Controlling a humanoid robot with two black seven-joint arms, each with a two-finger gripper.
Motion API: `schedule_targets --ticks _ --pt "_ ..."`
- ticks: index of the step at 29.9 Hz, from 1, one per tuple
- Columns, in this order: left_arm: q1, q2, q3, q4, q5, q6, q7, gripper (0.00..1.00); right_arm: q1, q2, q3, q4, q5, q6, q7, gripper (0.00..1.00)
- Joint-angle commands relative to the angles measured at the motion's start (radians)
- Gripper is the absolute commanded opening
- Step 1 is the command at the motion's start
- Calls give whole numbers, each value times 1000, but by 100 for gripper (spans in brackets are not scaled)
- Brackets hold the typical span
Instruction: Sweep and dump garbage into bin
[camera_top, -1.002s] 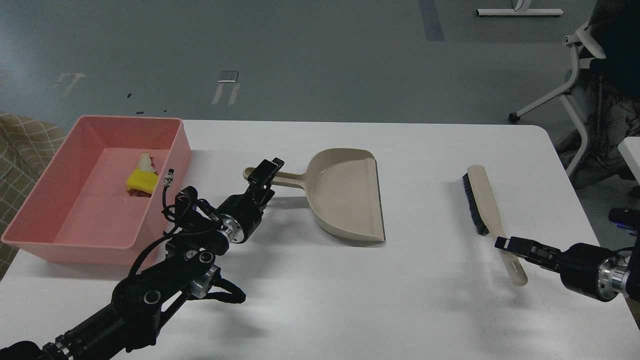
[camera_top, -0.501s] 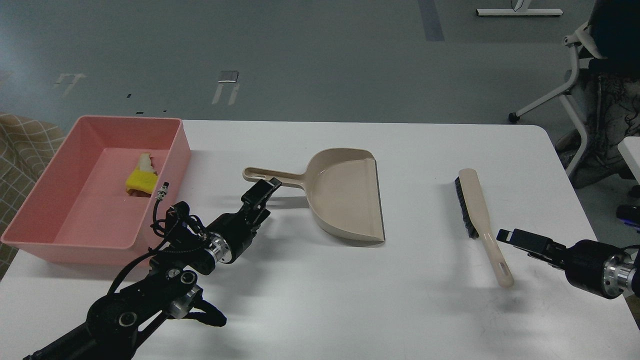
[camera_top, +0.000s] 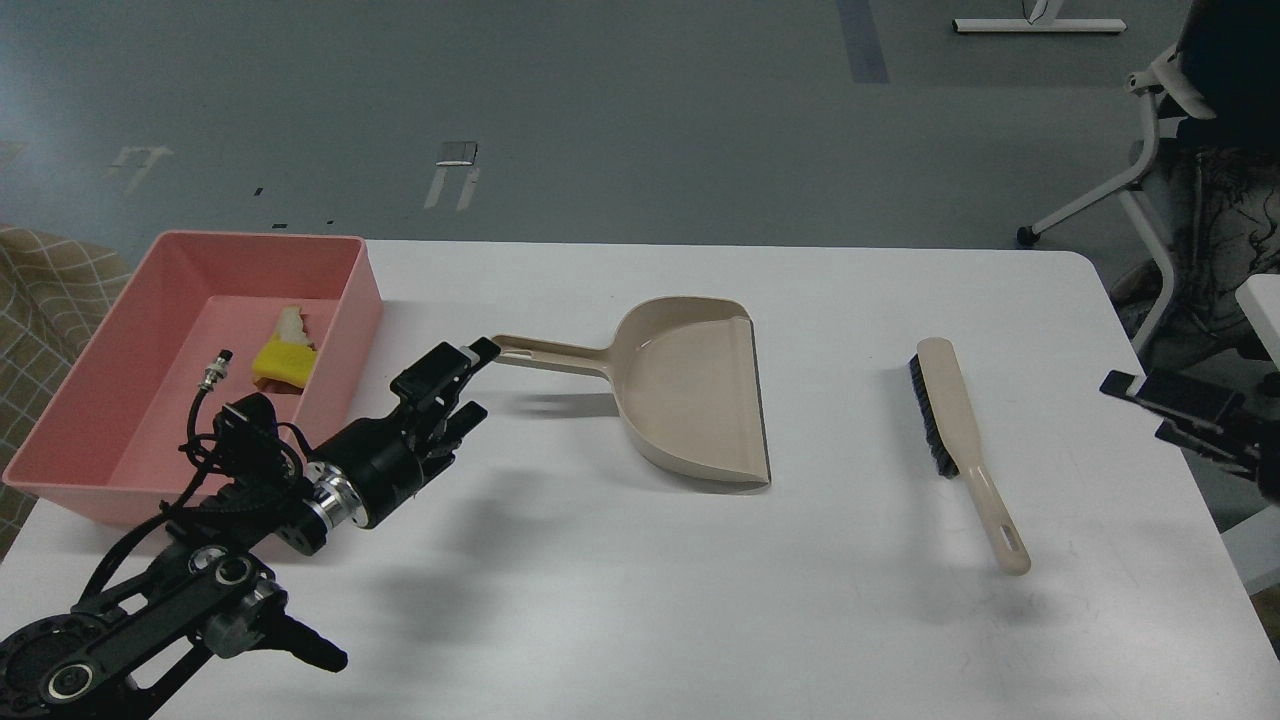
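The garbage lies inside the pink bin (camera_top: 352, 300) at the table's left: a crumpled yellow scrap (camera_top: 283, 362) with a pale beige piece (camera_top: 290, 323) just behind it. My left gripper (camera_top: 482, 378) is open and empty, just right of the bin. Its upper fingertip is at the end of the beige dustpan's handle (camera_top: 505, 345); I cannot tell if it touches. The dustpan (camera_top: 690, 390) lies empty at mid-table. My right gripper (camera_top: 1135, 408) is open and empty at the right edge, well apart from the brush (camera_top: 960, 430).
The brush lies flat with its bristles to the left and its handle pointing toward me. An office chair (camera_top: 1170, 150) stands off the table's far right corner. A checked cloth (camera_top: 50, 290) shows left of the bin.
Both arms have pulled back. My left gripper moved left and toward me off the dustpan handle. My right gripper let go of the brush handle and moved right and up.
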Motion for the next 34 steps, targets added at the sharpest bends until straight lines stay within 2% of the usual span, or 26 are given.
schedule_targets --ticks 1,4,7,11,15,16,19,20,21,22,25,26,27,29,34 --pt "-45 -22 -78 -12 -71 -47 4 98 1 4 142 -36 133 -5 26 99" --pt "-147 -63 -124 3 -131 -84 8 98 1 65 268 -79 242 0 32 99" --pt "-237 -66 -144 46 -195 -100 10 98 1 159 374 -136 253 1 44 99" --pt "-381 -92 -144 176 -247 -127 8 98 33 337 540 -296 251 24 89 99" --pt "-487 -175 -144 300 -272 -188 -1 98 167 486 568 -438 251 83 113 99" --pt "-527 -208 -146 361 -274 -214 -3 98 218 538 568 -499 251 95 132 100" --pt "-651 -296 -146 539 -298 -293 -15 98 318 654 568 -635 250 107 233 100" --pt "-652 -296 -146 540 -298 -293 -15 98 318 655 568 -636 250 107 233 100" --pt "-703 -327 -146 631 -312 -332 -35 98 362 699 566 -686 251 115 254 100" --pt "-757 -356 -144 732 -329 -374 -56 98 394 743 565 -729 251 126 256 100" --pt "-858 -416 -131 946 -373 -464 -82 98 413 835 565 -771 251 136 258 100" --pt "-859 -416 -131 947 -373 -465 -82 98 413 836 565 -771 251 136 258 100" --pt "-875 -431 -129 1003 -385 -498 -82 98 413 865 565 -771 253 136 258 100" --pt "-882 -448 -126 1051 -390 -498 -85 98 410 904 566 -772 253 135 259 100" --pt "-871 -474 -120 1062 -389 -498 -95 98 402 965 566 -771 251 127 259 100"
